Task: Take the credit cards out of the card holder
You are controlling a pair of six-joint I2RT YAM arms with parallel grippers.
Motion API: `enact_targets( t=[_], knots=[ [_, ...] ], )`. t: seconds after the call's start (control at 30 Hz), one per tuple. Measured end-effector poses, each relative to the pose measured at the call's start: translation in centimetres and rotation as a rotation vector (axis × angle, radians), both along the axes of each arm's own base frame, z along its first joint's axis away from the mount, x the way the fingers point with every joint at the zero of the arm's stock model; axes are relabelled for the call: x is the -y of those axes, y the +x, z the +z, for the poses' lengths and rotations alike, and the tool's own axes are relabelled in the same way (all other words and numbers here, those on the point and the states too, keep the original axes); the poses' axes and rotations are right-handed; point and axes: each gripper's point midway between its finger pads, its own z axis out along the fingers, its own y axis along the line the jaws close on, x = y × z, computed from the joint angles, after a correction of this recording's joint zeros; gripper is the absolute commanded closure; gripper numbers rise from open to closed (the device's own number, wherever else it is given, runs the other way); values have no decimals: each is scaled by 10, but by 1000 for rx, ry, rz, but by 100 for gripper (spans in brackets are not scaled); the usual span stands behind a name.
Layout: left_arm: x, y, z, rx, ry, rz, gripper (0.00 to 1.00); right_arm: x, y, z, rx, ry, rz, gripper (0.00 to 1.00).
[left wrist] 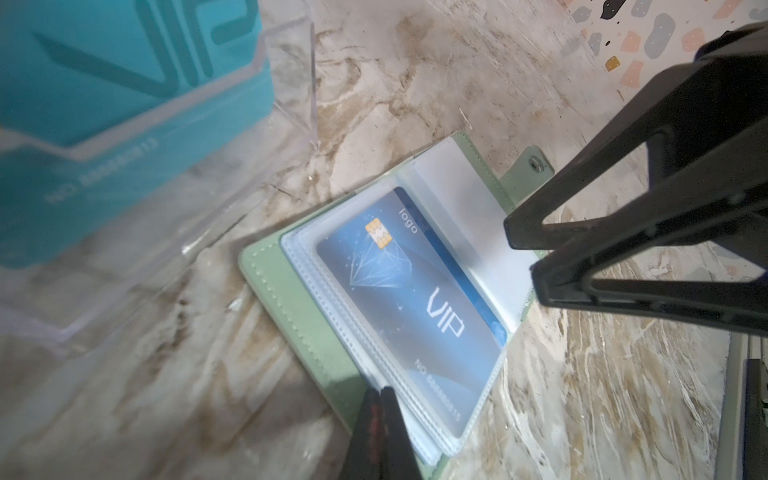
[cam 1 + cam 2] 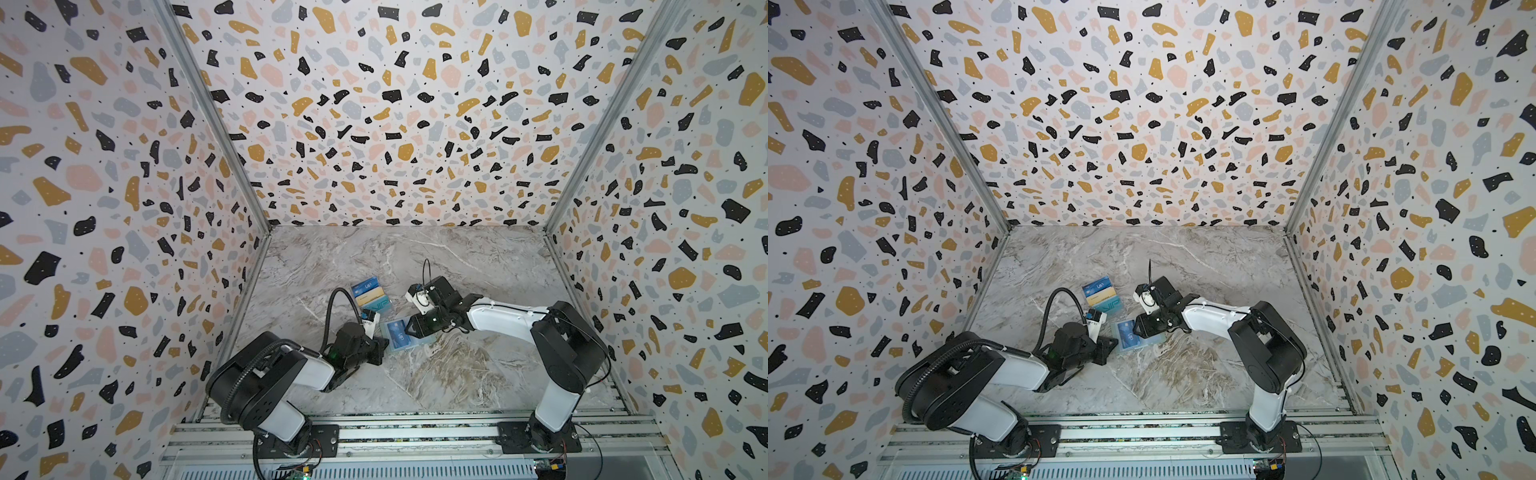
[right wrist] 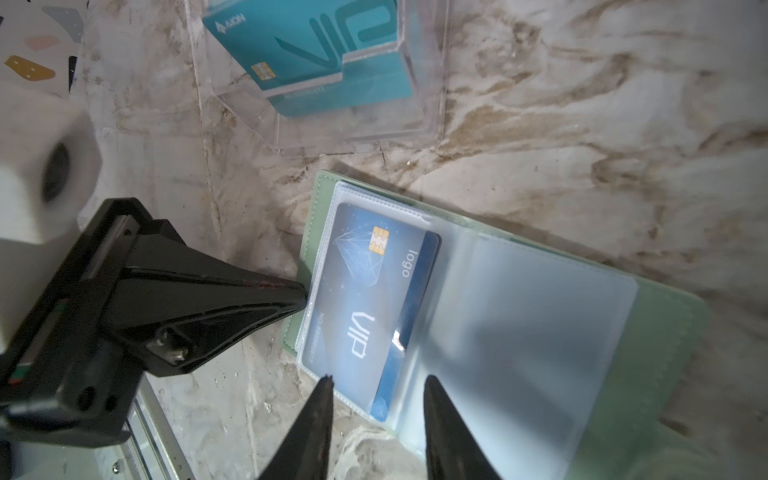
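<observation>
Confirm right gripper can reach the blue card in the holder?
Probably yes: right gripper hangs open at the blue card's edge, nothing between; left gripper, shut, is on the holder's edge. A clear sleeve covers it.

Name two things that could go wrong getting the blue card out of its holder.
The right gripper, jaws open, frames one end of the blue card in its clear sleeve; closing might pinch sleeve too, dragging the card holder.
The shut left gripper touches only one edge; the holder may pivot.

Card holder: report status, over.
Left gripper shut, tips on edge of card holder. Right gripper open, above the sleeves. Blue VIP card in its sleeve, not out. Clear stand alongside, not blocking.
</observation>
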Motion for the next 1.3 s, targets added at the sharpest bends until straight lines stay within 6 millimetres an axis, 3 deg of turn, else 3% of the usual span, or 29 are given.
enact_targets(
  t=[0.23, 0.67, 1.3],
  knots=[
    [1, 0, 0, -1, 0, -2, 100, -3, -1, -14, -48, 21, -9, 66],
    [1, 0, 0, -1, 0, -3, 100, -7, 1, -22, -86, 55, -21, 68],
    [2, 1, -1, 3, -7, -7, 100, -4, -2, -21, -173, 177, -29, 71]
  ],
)
